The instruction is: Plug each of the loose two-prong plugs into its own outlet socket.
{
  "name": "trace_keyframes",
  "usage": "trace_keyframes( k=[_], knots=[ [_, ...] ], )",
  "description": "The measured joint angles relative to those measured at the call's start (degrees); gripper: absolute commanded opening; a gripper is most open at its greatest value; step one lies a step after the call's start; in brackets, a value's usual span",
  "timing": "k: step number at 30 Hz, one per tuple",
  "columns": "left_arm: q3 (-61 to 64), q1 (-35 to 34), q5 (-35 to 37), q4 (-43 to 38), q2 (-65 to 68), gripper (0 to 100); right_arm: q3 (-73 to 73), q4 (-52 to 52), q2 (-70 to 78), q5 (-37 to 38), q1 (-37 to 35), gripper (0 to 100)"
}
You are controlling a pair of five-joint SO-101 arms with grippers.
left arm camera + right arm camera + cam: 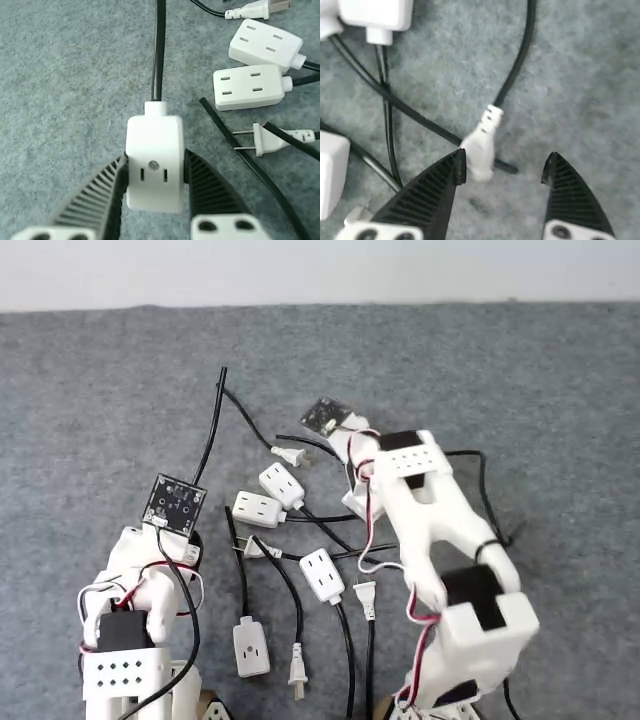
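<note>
My left gripper (155, 166) is shut on a white outlet socket (153, 150). Its two slots face the camera and its black cord (159, 45) runs away across the mat. My right gripper (506, 160) is open, low over the mat. A white two-prong plug (481, 145) lies just inside one finger (440, 185), and its cord (517, 60) leads away. In the high view the left arm (140, 580) is at the front left and the right arm (430, 520) reaches in from the front right. Loose plugs (290, 453) (365, 598) (297, 670) lie among the sockets.
Two white sockets (265, 47) (250, 87) lie side by side close to my left gripper, with a loose plug (270, 140) beside them. More sockets (322, 575) (250, 645) sit toward the front. Black cords cross the grey mat (100, 400) in the middle.
</note>
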Motion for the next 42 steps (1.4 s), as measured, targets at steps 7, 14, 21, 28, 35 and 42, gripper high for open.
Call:
trace_keyframes(
  k=[7,14,21,28,35,42],
  knots=[
    [0.0,0.0,0.0,0.0,0.0,1,-0.4,-0.5,3.3,0.1,-2.9,24.8],
    [0.0,0.0,0.0,0.0,0.0,1,-0.5,-2.0,5.3,0.1,-5.3,24.5],
    [0.4,0.0,0.0,-0.9,0.0,1,-0.5,-2.0,5.3,-1.5,-5.2,9.2],
    [1.7,0.1,0.0,-2.5,0.0,1,-1.5,-3.0,5.3,-2.0,-4.9,0.7],
    [1.7,0.1,0.0,-2.6,-0.3,1,-1.5,-3.0,5.3,-2.0,-4.9,0.8],
    [1.7,0.1,0.0,-2.7,-0.3,1,-1.5,-3.0,5.3,-2.0,-4.9,0.8]
  ],
)
